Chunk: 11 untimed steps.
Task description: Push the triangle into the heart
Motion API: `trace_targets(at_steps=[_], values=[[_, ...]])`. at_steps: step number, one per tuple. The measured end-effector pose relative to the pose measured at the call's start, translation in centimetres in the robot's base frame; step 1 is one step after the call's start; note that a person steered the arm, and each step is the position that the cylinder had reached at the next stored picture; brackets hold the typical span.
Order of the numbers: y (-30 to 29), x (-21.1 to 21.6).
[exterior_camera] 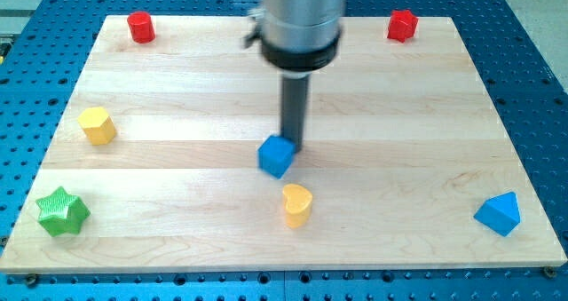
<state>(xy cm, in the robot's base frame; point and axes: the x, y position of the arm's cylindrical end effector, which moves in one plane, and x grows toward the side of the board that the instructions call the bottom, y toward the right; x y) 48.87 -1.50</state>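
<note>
1. Distance is what the coming move turns on: the blue triangle (498, 214) sits near the view's bottom right corner of the wooden board (177, 70), well apart from my tip (292, 149), which stands near the middle of the board. From the tip, the triangle lies far to the view's right and somewhat lower
2. The tip has no jaws to open or close; it is a bare dark rod holding nothing, its end just at the upper right edge of a blue cube (276, 156), seemingly touching it
3. The yellow heart (297, 203) lies just below the cube, slightly to the view's right, and apart from it. The triangle must travel toward the view's left to reach it, so I would judge the tip has to get round to the triangle's right side first
4. The triangle looks like a small solid blue wedge, one point upward, with a paler top face and a darker side; it stands close to the board's right edge
5. Other blocks stay out of that path: a yellow block (98, 125) and a green star (62, 211) at the view's left, a red block (140, 27) and another red block (402, 25) at the top corners
</note>
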Motion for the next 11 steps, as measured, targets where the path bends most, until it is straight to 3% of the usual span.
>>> trace_targets(at_steps=[1, 2, 3, 4, 5, 7, 8, 9, 10, 11], values=[[-0.3, 2.4], [1.0, 2.2], [10.6, -0.4], [25.7, 0.3], [32.9, 5.0], [26.9, 9.9], [24.9, 10.2], [17.3, 10.5], [13.5, 8.4], [15.8, 6.3]])
